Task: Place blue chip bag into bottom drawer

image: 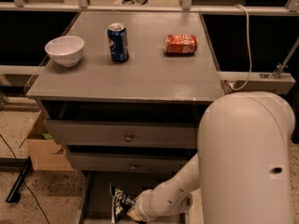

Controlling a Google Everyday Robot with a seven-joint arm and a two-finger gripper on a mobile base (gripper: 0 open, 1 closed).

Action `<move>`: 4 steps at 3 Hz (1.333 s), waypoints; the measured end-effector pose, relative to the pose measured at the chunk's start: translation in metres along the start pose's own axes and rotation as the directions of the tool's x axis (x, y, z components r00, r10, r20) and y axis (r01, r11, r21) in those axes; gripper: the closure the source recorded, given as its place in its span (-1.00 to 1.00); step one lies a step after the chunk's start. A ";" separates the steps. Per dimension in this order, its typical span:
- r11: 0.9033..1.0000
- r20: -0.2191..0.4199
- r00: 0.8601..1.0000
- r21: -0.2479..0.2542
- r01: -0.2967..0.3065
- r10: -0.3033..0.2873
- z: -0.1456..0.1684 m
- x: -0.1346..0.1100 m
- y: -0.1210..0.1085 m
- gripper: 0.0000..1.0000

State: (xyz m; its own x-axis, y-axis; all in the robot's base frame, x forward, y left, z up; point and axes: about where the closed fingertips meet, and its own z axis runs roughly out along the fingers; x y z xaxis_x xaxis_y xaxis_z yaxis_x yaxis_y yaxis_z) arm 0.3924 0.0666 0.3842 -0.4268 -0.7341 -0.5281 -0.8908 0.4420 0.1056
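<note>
The blue chip bag point(120, 202), dark navy foil with white edges, stands upright inside the bottom drawer point(96, 197), the open grey tray below the two knobbed drawer fronts. My gripper point(132, 213) reaches down into the drawer at the end of the white arm point(170, 195) and is shut on the bag's right side, holding it just over the drawer floor. The fingertips are mostly hidden behind the bag and wrist.
On the cabinet top point(140, 73) stand a white bowl point(65, 49), an upright blue soda can point(118, 42) and a red crushed can point(180, 44) on its side. A cardboard box point(43, 146) sits on the floor left of the drawers. My white arm body point(245, 162) fills the lower right.
</note>
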 end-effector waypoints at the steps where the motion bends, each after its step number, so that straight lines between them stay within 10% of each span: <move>1: 0.996 0.034 0.996 -0.038 -0.081 0.082 0.043 0.032 -0.030 1.00; 4: 0.981 0.072 0.978 -0.035 -0.193 0.195 0.076 0.051 -0.050 1.00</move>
State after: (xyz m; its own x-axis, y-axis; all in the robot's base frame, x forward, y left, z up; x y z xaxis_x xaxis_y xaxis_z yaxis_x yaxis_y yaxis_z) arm 0.4272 0.0459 0.2878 -0.5802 -0.5943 -0.5569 -0.7964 0.5572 0.2350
